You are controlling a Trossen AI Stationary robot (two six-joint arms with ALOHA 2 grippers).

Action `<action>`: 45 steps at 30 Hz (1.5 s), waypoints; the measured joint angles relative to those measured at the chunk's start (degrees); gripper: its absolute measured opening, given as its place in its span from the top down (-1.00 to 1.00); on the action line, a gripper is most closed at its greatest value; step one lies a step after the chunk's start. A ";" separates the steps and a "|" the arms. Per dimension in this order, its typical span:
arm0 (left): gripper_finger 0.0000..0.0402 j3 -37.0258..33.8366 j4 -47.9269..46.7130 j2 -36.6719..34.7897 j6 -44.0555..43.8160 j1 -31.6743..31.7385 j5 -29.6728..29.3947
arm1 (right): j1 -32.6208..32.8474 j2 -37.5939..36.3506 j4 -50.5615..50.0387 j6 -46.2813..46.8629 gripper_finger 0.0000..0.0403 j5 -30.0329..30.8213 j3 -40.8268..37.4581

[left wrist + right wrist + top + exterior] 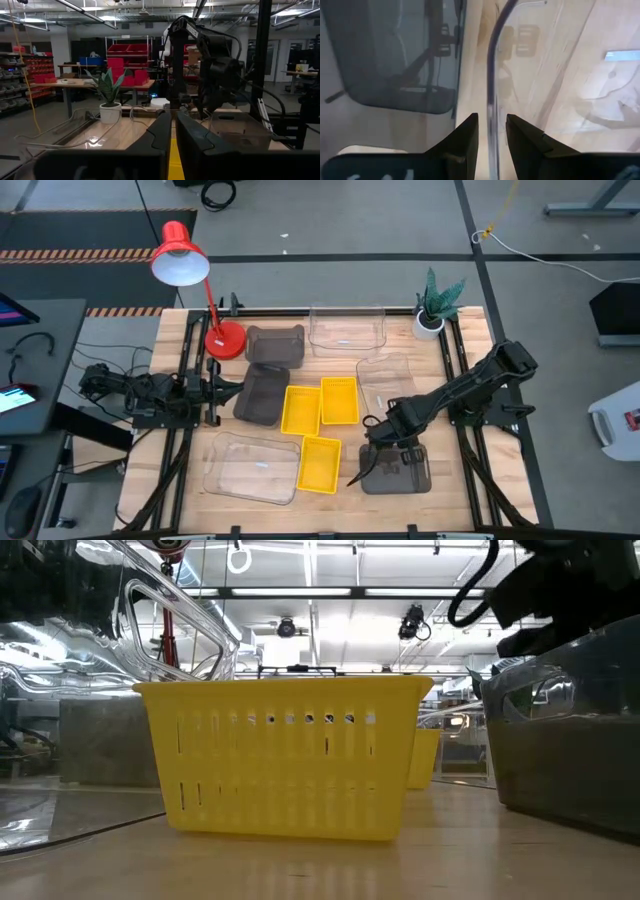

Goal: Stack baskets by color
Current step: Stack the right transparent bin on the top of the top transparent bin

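Jaws of the right gripper [491,131] stand apart astride the rim of a clear basket [560,75], one finger on each side of the wall, near the dark grey basket [396,470] at the table's front right. We should seat deeper before closing — thin clear plastic may slip — then lift level toward another clear basket [253,467] at front left. The left gripper [171,132] waits at the left edge, jaws nearly together, holding nothing.
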 joint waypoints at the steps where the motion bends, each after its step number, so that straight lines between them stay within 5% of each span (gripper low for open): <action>1: 0.85 0.02 0.02 0.00 0.00 0.00 0.00 | 0.00 0.50 -0.02 -0.30 0.50 0.32 0.00; 11: 0.86 0.01 0.02 -0.01 -0.02 0.00 0.00 | -0.20 1.75 -0.43 -1.33 0.95 0.17 -0.02; 22: 0.86 0.01 -0.01 -0.02 0.00 0.01 0.01 | -0.20 1.63 -5.63 -1.25 0.96 -0.01 1.57; 45: 0.88 0.00 -0.01 -0.02 -0.02 0.00 0.02 | -0.11 0.93 -23.45 -2.22 0.97 4.84 22.66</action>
